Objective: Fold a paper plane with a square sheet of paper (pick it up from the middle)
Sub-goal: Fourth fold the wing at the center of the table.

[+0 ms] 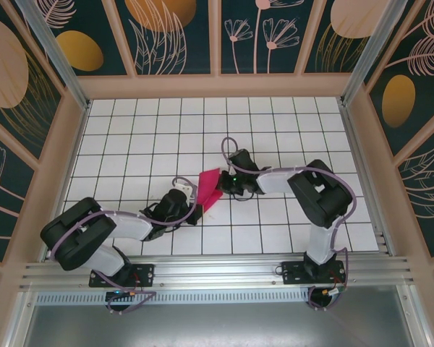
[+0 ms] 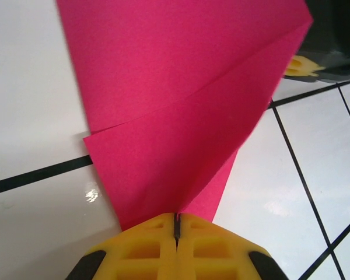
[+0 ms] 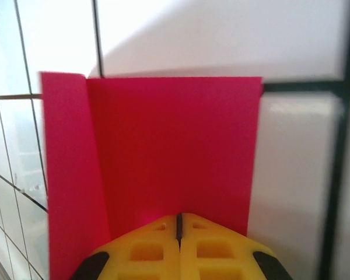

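Observation:
The magenta-pink sheet of paper [image 1: 208,189] is folded and held down on the tiles between the two arms. My left gripper [image 1: 197,208] is shut on its lower left end. In the left wrist view the paper [image 2: 181,105] fans out from the closed yellow jaws of the left gripper [image 2: 177,224], with a fold edge running diagonally across it. My right gripper [image 1: 222,183] is shut on the other end. In the right wrist view the paper [image 3: 163,151] extends as a flat panel from the right gripper [image 3: 178,224], with a narrower flap at its left. A right fingertip [image 2: 300,65] shows past the paper's far corner.
The white gridded table [image 1: 289,130] is ringed by a wooden frame with patterned panels [image 1: 173,36]. Open tiles lie behind and to both sides of the grippers. The arm bases sit on the metal rail [image 1: 217,278] at the near edge.

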